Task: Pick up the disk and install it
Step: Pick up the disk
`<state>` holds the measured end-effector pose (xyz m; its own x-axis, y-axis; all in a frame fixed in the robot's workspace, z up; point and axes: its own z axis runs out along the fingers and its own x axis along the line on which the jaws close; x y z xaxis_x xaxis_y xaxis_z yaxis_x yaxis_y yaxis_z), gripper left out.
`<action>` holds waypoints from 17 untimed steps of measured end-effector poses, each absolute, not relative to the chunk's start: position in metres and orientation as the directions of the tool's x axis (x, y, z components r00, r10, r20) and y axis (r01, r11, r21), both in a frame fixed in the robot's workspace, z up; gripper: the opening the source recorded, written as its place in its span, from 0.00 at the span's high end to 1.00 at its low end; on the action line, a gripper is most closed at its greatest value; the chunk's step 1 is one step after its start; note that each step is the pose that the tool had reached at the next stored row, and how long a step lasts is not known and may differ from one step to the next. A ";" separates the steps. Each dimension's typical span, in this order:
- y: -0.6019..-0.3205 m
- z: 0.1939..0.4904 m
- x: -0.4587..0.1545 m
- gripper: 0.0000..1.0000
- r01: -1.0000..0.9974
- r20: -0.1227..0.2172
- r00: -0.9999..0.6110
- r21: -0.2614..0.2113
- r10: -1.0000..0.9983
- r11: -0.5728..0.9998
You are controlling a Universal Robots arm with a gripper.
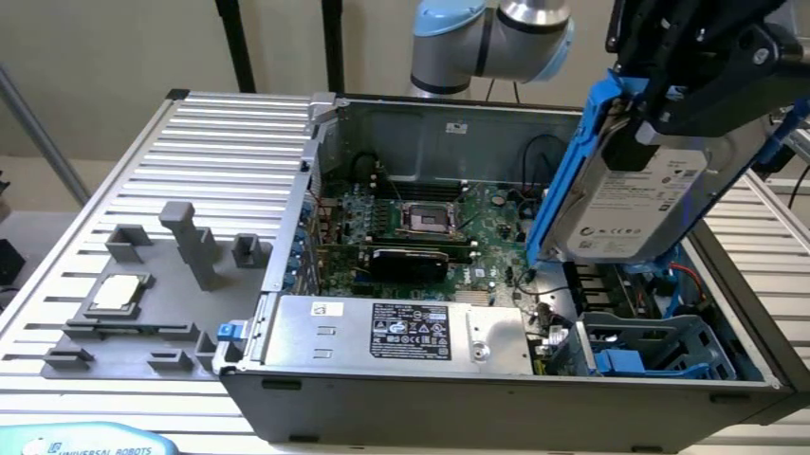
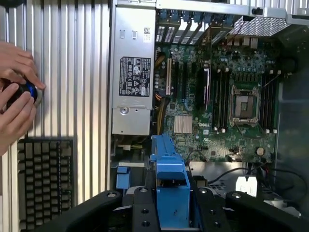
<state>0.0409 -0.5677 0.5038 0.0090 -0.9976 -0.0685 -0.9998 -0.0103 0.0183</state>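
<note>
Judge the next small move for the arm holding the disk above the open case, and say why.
Probably lower the disk toward the blue drive cage in the corner of the case on the exterior view's right. The gripper holds it on edge, hanging clear above the motherboard and not yet in any bay; the cage sits just below it.

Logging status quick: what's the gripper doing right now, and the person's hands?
Gripper: closed on the disk, held above the computer case.
Person's hands: cupping a small dark round object.
</note>
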 end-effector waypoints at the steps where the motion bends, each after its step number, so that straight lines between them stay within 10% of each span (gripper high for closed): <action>1: -0.570 0.504 0.044 0.67 -1.000 -0.069 0.009 0.018 -0.998 -0.010; 17: -0.607 0.500 0.104 0.67 -1.000 -0.068 0.009 0.018 -0.998 -0.010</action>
